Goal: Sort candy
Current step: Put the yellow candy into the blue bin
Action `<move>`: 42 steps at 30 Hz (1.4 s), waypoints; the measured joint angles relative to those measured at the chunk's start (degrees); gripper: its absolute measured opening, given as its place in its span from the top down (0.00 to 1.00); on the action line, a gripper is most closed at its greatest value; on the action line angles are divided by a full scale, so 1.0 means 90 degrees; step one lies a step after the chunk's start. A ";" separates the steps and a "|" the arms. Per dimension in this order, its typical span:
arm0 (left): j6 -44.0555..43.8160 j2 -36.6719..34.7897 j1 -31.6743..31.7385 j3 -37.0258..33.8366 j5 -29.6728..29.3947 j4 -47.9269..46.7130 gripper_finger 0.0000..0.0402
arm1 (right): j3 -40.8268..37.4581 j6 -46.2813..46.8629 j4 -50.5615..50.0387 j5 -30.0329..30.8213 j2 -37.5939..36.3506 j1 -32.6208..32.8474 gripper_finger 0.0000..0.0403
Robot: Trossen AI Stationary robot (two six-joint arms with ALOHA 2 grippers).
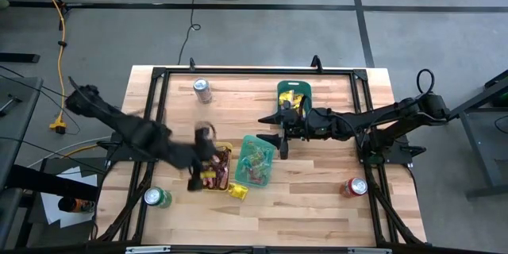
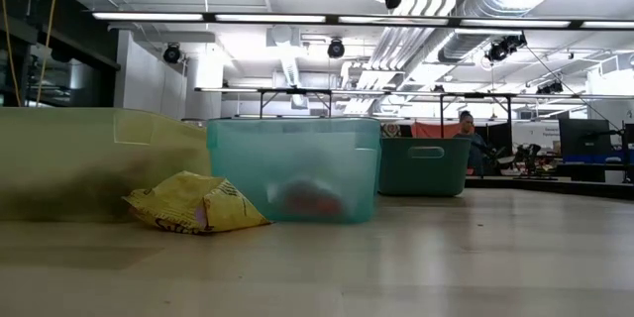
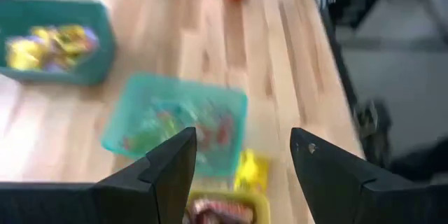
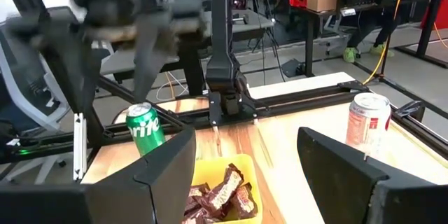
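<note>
Dark red-brown bars (image 4: 220, 196) lie in a yellow tray (image 1: 225, 181). Tiny red and green pieces (image 3: 168, 122) fill a light teal tray (image 1: 255, 161). Bright yellow packets (image 1: 292, 101) sit in a dark green tray (image 3: 77, 73). One loose yellow packet (image 1: 238, 192) lies flat on the table by the yellow tray's near corner, and shows in the low view (image 2: 193, 205). My left gripper (image 1: 203, 159) hangs open above the yellow tray, and it is open in its own wrist view (image 3: 241, 140). My right gripper (image 1: 271, 133) is open and raised between the green and teal trays (image 4: 245, 140).
A silver can (image 1: 202, 89) stands near the far edge, a green can (image 1: 157, 198) near the left near corner, and a red can (image 1: 354, 187) near the right. Bare wood lies along the near edge. A person (image 2: 466, 124) sits in the room behind.
</note>
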 joint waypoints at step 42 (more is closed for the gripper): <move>0.2206 0.4032 -0.0049 -0.0084 0.1151 0.1213 0.46 | 0.0000 0.0022 -0.0290 0.0000 0.0000 0.0000 0.39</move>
